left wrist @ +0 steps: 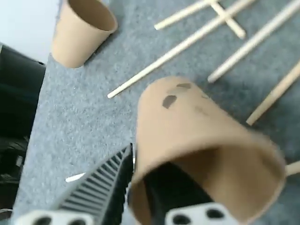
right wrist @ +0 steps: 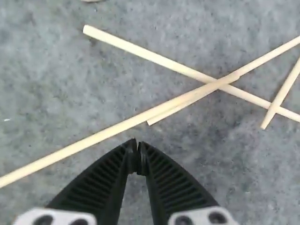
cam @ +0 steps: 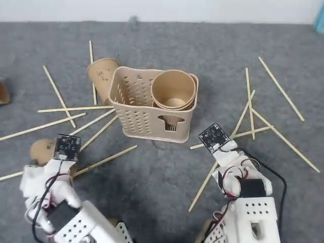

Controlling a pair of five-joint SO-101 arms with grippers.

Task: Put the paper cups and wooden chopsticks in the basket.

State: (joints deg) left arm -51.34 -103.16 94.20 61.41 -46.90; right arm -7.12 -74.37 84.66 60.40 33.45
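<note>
Paper cup (left wrist: pixel 201 140) pinched by one wall
Left claw (left wrist: pixel 140 164) clamps it; that thin wall could crumple and slip loose. Right claw (right wrist: pixel 137 157) is closed, empty.

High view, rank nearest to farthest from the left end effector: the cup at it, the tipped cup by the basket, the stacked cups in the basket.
1. Paper cup: at the left end effector, which grips its wall.
2. Tipped cup: outside the basket, against its left side.
3. Stacked cups: inside the basket, at its right end.
</note>
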